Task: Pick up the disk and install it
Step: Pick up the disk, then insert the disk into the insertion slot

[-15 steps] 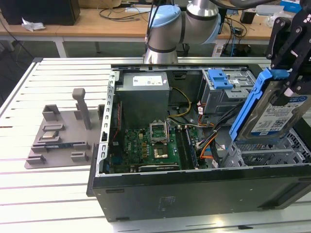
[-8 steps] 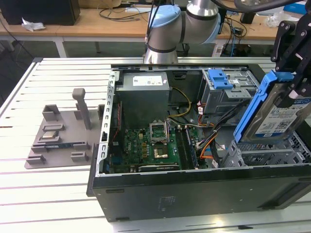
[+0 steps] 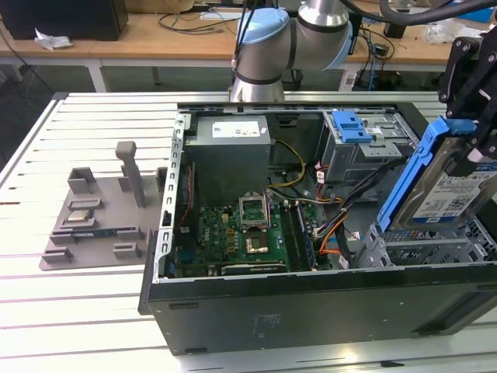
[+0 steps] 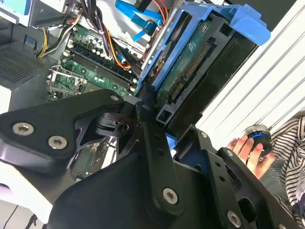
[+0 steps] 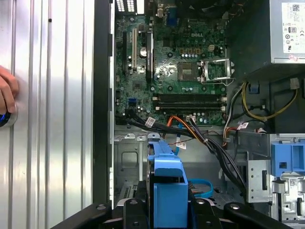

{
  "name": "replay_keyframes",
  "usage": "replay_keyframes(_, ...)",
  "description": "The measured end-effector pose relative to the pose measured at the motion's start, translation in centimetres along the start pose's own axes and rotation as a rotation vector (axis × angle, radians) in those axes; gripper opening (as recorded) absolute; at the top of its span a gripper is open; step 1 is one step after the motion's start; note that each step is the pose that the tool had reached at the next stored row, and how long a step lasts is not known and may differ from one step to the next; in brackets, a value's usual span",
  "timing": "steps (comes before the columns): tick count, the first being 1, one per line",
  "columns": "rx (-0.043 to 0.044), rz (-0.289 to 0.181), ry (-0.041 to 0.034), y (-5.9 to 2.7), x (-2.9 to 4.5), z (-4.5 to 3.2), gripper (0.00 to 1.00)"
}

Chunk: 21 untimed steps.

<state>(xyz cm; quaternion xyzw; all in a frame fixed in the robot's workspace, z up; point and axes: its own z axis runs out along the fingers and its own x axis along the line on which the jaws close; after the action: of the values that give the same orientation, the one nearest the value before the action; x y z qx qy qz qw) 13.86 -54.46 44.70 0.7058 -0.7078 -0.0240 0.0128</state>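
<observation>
The disk [image 3: 444, 190] is a silver-grey drive with a white, blue-striped label and blue side rails. It hangs tilted on edge over the open computer case [image 3: 311, 299], at the exterior view's right. My black gripper [image 3: 472, 151] is shut on its upper end. In the second wrist view the gripper [image 4: 164, 121] clamps the disk [image 4: 190, 62], whose green circuit side and connector face the camera. In the first wrist view the disk's blue rail [image 5: 167, 186] sits between the gripper's fingers [image 5: 209, 210], above the grey metal drive bay [image 5: 128, 162] by the case wall.
Inside the case are a grey power supply [image 3: 229, 151], the green motherboard [image 3: 248, 237], cable bundles [image 3: 334, 225] and a blue bracket on a metal cage [image 3: 353, 132]. A grey parts fixture [image 3: 97, 225] lies on the slatted table. A person's hand [image 4: 250, 148] rests beside the case.
</observation>
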Motion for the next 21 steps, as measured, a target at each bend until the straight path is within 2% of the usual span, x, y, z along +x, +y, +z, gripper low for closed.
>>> replay_keyframes(9, 0.0000, 0.000, 0.0002, -0.02, 0.01, 0.00, 0.37)
replay_keyframes(11, 0.0000, 0.001, 0.0159, -0.03, 0.01, 0.05, 0.37)
replay_keyframes(21, 0.0000, 0.001, 0.0169, -0.08, -0.24, 0.99, 0.37)
